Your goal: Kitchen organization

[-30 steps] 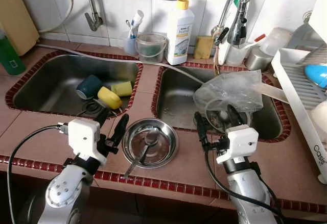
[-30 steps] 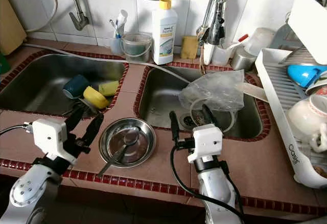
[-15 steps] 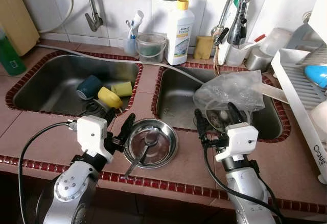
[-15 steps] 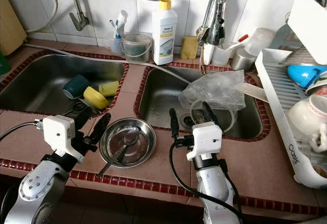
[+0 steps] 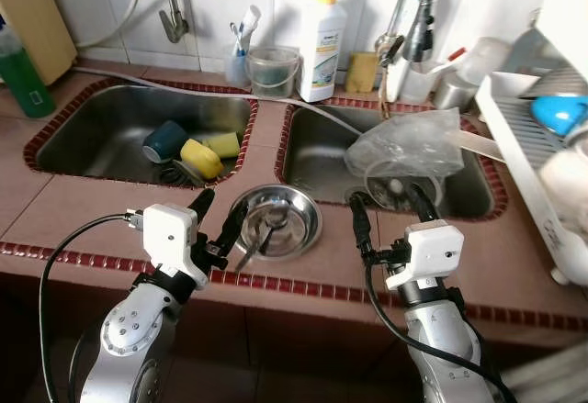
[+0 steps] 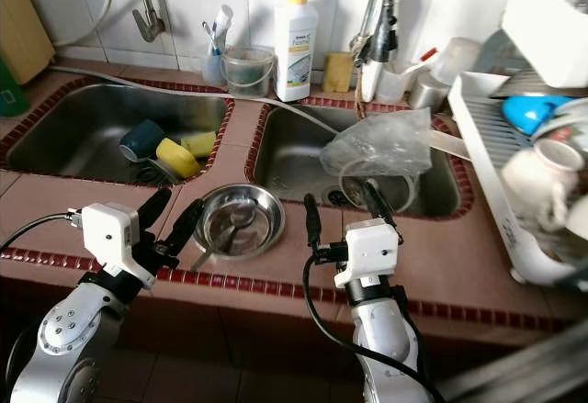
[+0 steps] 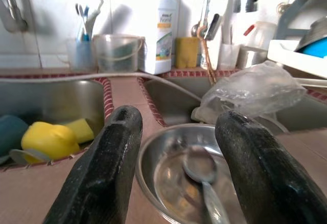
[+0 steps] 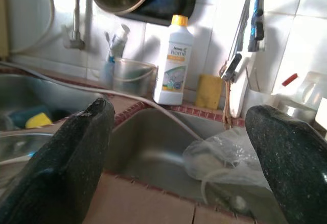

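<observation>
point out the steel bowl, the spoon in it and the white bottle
steel bowl (image 5: 299, 229), left eye view, bare right rim
spoon (image 7: 196, 167), left wrist view, its scoop
white bottle (image 6: 296, 34), right eye view, middle of label

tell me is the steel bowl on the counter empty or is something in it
Not empty. The steel bowl holds a spoon, its scoop in the bowl's middle and its handle leaning over the near rim. No food visible.

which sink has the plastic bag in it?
The right sink, below the tall faucet: the clear plastic bag lies in it. The left sink holds a blue cup and yellow items instead.
</observation>
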Controlling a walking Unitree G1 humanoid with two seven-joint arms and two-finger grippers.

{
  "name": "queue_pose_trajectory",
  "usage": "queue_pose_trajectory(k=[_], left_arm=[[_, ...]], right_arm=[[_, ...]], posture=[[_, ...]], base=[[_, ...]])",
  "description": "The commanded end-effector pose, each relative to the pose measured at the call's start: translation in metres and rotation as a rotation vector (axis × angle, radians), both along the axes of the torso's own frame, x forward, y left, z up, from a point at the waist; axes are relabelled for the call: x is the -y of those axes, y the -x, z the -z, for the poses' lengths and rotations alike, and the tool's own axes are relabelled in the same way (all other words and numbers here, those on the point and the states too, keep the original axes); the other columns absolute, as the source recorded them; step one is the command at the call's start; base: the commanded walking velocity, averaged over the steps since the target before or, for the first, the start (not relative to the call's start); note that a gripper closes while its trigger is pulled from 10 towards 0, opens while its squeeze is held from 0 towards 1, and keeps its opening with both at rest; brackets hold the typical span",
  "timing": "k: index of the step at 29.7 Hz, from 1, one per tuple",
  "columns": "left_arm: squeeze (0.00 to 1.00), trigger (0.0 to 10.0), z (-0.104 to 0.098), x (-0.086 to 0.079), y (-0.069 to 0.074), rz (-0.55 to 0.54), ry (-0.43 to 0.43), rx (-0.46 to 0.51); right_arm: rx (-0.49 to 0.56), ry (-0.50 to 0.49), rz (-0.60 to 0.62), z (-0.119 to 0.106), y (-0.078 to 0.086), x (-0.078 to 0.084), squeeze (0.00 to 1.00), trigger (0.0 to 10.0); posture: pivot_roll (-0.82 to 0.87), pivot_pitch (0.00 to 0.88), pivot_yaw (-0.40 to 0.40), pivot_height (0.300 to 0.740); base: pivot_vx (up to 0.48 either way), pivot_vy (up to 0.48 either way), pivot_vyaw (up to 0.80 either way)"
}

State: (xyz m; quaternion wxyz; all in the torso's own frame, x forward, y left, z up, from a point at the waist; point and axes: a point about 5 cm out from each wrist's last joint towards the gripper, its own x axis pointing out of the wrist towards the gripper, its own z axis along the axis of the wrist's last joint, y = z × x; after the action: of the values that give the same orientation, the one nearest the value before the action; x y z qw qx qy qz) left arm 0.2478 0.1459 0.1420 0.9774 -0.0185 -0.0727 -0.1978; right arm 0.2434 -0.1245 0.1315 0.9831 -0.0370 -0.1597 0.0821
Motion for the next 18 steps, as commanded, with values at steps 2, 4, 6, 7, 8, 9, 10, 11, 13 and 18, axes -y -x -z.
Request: queue_pose_trajectory(k=[2, 4, 6, 7, 8, 9, 10, 11, 13, 18], left_arm=[[0.00, 10.0, 0.003, 0.000, 0.001, -0.010, 0.000, -0.009], [0.00, 10.0, 0.003, 0.000, 0.001, -0.011, -0.001, -0.009], [0.00, 10.0, 0.003, 0.001, 0.001, -0.009, -0.002, -0.009], [0.00, 10.0, 0.003, 0.001, 0.001, -0.004, -0.002, -0.009], [0.00, 10.0, 0.003, 0.001, 0.000, -0.003, -0.006, -0.008], [0.00, 10.0, 0.004, 0.001, 0.000, -0.003, -0.009, -0.009], [0.00, 10.0, 0.004, 0.001, 0.000, -0.003, -0.009, -0.011], [0.00, 10.0, 0.005, 0.001, 0.000, -0.003, -0.018, -0.012], [0.00, 10.0, 0.007, 0.002, 0.001, 0.010, -0.032, -0.019], [0.00, 10.0, 0.014, 0.007, 0.004, 0.031, -0.076, -0.026]], right_arm=[[0.011, 0.007, 0.005, -0.004, -0.002, 0.002, 0.00, 10.0], [0.011, 0.008, 0.004, -0.004, -0.002, 0.001, 0.00, 10.0], [0.011, 0.009, 0.003, -0.003, -0.002, 0.001, 0.00, 10.0], [0.011, 0.010, 0.003, -0.003, -0.002, 0.001, 0.00, 10.0], [0.011, 0.009, 0.003, -0.003, -0.002, 0.001, 0.00, 10.0], [0.011, 0.009, 0.003, -0.003, -0.002, 0.001, 0.00, 10.0], [0.011, 0.009, 0.004, -0.003, -0.002, 0.001, 0.00, 10.0], [0.011, 0.009, 0.004, -0.003, -0.002, 0.001, 0.00, 10.0], [0.009, 0.009, 0.003, -0.003, -0.002, 0.001, 0.00, 10.0], [-0.006, 0.012, 0.004, 0.001, 0.000, 0.002, 0.00, 10.0]], posture=[[-0.07, 0.045, -0.007, 0.740], [-0.07, 0.045, -0.007, 0.740], [-0.07, 0.045, -0.007, 0.740], [-0.07, 0.045, -0.007, 0.740], [-0.07, 0.045, -0.007, 0.740], [-0.07, 0.047, -0.007, 0.740], [-0.07, 0.047, -0.007, 0.740], [-0.07, 0.049, -0.008, 0.740], [-0.07, 0.051, -0.007, 0.740], [-0.07, 0.063, -0.004, 0.740]], base=[[0.000, 0.000, 0.00], [0.000, 0.000, 0.00], [0.000, 0.000, 0.00], [0.000, 0.000, 0.00], [0.000, 0.000, 0.00], [0.000, 0.000, 0.00], [0.000, 0.000, 0.00], [0.000, 0.000, 0.00], [0.000, 0.000, 0.00], [0.000, 0.000, 0.00]])
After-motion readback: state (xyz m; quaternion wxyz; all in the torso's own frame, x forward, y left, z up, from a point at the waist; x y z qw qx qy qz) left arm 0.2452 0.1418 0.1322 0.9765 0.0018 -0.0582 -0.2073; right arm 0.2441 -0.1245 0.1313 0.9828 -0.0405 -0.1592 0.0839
